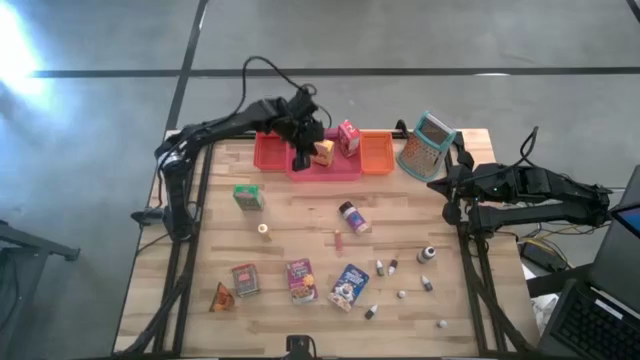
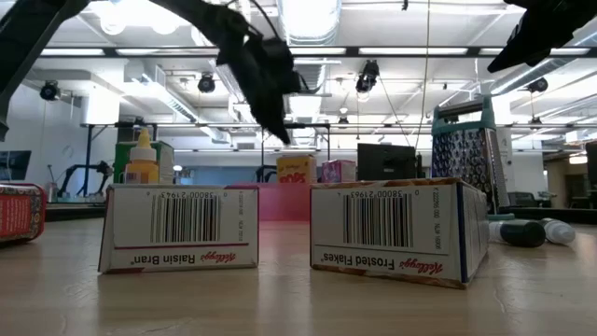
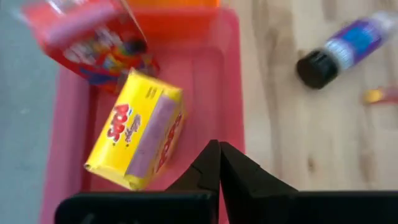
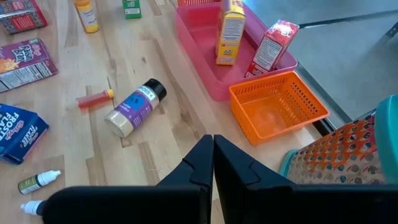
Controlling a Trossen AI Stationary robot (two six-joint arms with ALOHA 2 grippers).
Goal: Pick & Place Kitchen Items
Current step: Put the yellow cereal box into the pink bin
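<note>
High view: left arm over the far bins, groceries strewn across the near boards.

Bare wood lies open mid-table around the dark-capped jar; cereal boxes crowd the near edge. The left gripper hangs above the pink bin, fingers pressed together, holding nothing; the yellow box stands in the bin just beside them, a red box behind. The right gripper waits pinched together at the table's right edge, near the grater.

Even, bright overhead lighting. Low view: ceiling lights blown out, arms silhouetted. Glare on floor in high view's corner. Left wrist view motion-blurred; red box smeared.
</note>
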